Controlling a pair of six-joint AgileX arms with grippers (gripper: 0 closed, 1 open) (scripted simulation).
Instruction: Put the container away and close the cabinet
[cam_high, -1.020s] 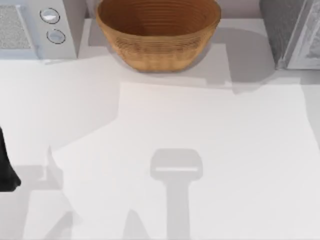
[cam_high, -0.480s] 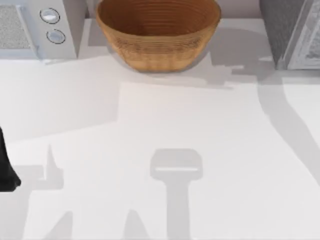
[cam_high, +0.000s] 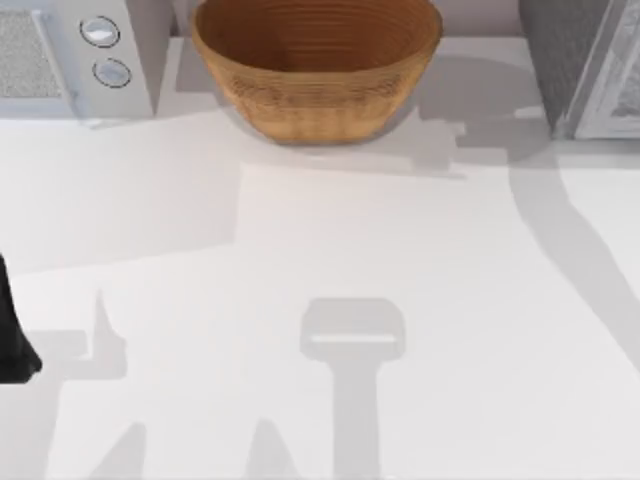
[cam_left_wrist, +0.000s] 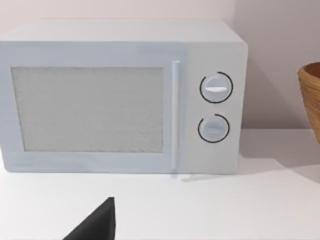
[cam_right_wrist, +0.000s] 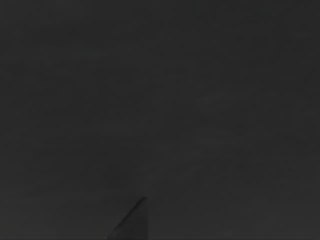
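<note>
Microwave (cam_left_wrist: 120, 97) and woven basket (cam_high: 316, 65) stand ahead of the left tool (cam_left_wrist: 95, 225), parked low over the white surface (cam_high: 400, 250); its grip cannot be told. Right wrist view is dark. No other container lies out here, so how much remains is unclear.

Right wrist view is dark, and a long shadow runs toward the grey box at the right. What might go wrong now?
1. The right wrist view is dark, so it offers no help in judging clearance.
2. The large woven tan basket stands close beside the grey cabinet; an arm swinging out from there could perhaps nudge it.
The left arm sits parked at the table's left edge.
</note>
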